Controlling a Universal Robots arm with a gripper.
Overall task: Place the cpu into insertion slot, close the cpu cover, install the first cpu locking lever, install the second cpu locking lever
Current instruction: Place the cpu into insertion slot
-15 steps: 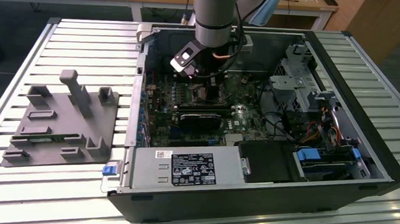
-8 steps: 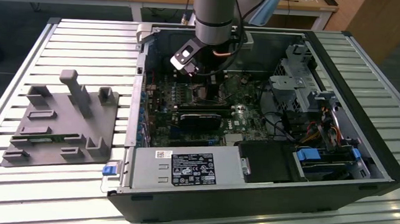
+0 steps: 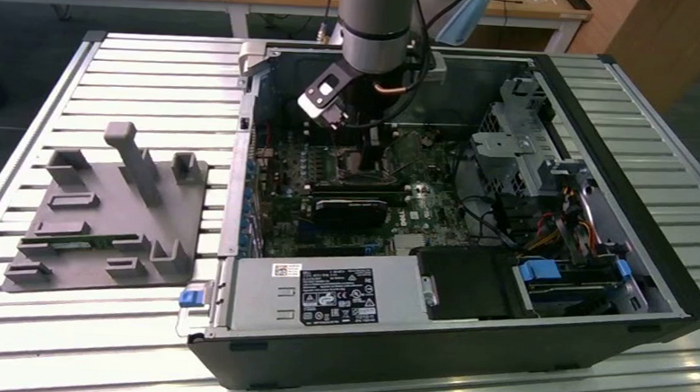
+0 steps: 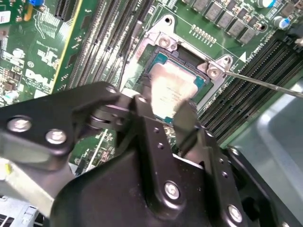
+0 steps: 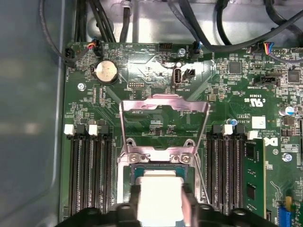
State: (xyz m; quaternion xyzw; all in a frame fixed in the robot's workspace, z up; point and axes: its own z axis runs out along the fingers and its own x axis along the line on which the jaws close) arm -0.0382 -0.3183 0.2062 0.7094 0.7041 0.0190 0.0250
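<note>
Pincer (image 4: pixel 164 106) pinching cpu (image 4: pixel 173 82) at insertion slot (image 4: pixel 183 55), first wrist view shows cpu cover (image 5: pixel 163 105) raised

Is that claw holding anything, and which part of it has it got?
Yes. Its fingers pinch the cpu by two opposite side edges.

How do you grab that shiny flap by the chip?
Pinch the cpu cover at its free end bar, farthest from the hinge by the cpu. It's a thin frame swung open, so come in over that free end, squeezing its two flat faces.
</note>
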